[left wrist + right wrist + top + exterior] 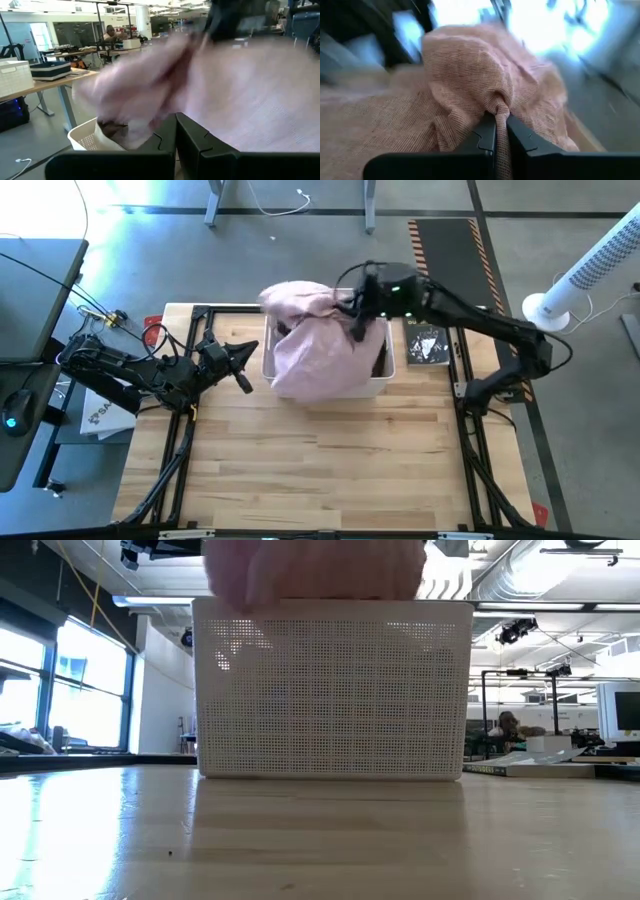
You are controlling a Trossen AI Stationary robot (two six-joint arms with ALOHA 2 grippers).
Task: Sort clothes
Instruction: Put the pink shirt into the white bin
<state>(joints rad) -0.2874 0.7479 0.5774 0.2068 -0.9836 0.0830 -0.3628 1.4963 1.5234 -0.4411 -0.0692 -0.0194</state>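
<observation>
The pale pink garment (312, 340) is heaped over the white plastic basket (385, 385) at the table's far middle. Its lower part drapes over the basket's near-left rim, and it rises above the rim in the low view (310, 570). My right gripper (355, 315) is over the basket and shut on this garment. My left gripper (244, 380) is shut and empty, just left of the basket. Dark cloth (381, 362) shows inside the basket; the other clothes are hidden. My right gripper pinches a bunched fold of the pink garment (498, 106) between its two fingers, several layers gathered together. It holds the cloth above the basket. The rest of the garment spreads slack below the fingers and lies on the basket and its rim.
A small black book (428, 345) lies on the table right of the basket. The basket's perforated front wall (330, 690) faces the near edge. Bare wooden tabletop (320, 455) stretches in front of the basket. Other tables and a person show in the room beyond.
</observation>
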